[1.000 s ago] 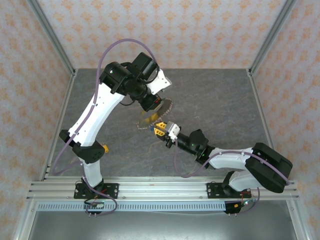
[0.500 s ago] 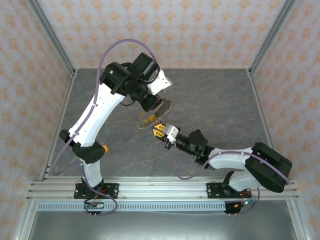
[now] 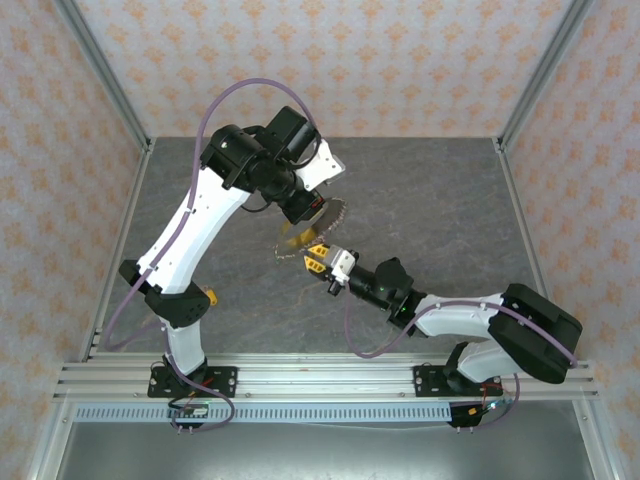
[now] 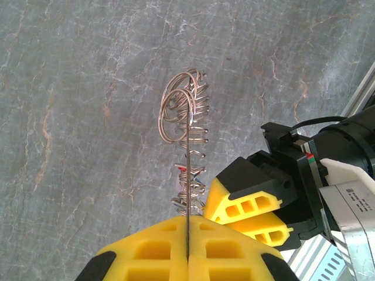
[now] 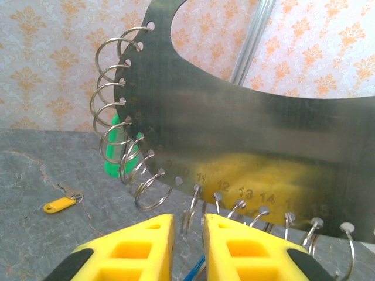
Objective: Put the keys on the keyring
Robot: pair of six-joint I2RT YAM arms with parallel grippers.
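Our left fingers [image 4: 152,249] clamp the keyring [image 5: 246,117]. Our right fingers [image 5: 135,246], narrowly apart, hover at one loop, grip unclear. A yellow key [image 5: 60,205] lies on the worktop [image 5: 29,170], not yet threaded.

keyring [image 5: 234,117] cut off at right, green key [image 5: 112,167] — half hidden

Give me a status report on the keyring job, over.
Left gripper shut on the keyring. Right gripper nearly closed at the small ring by hole 11, hold unclear. Yellow-tagged key lies loose on the table.
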